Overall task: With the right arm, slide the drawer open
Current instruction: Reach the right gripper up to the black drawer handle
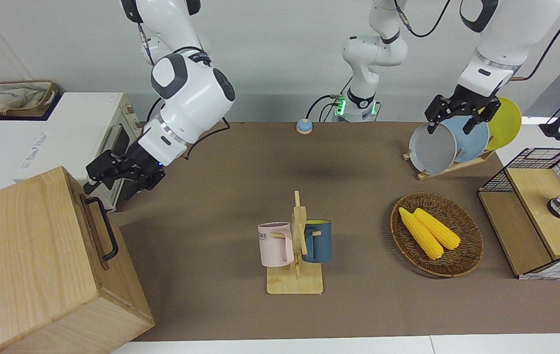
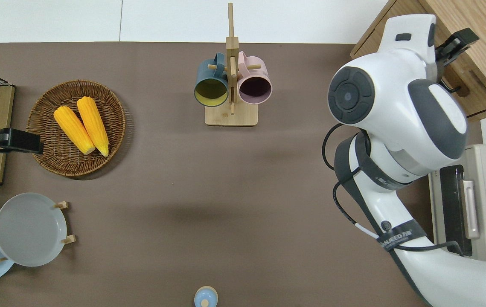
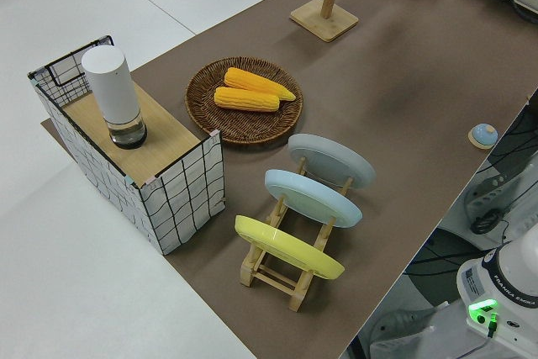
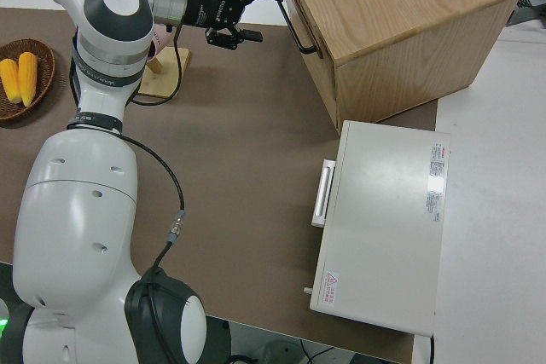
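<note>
Right side view shows the right gripper (image 4: 248, 13) spread near the black loop handle (image 4: 299, 24) — the grainy pale-wood drawer (image 4: 300, 14) shut.

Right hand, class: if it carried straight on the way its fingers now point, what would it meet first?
Most likely the black metal loop handle on the big pale wooden box's drawer front. The open right hand points at it from close by, though the exact height match is hard to judge.
</note>
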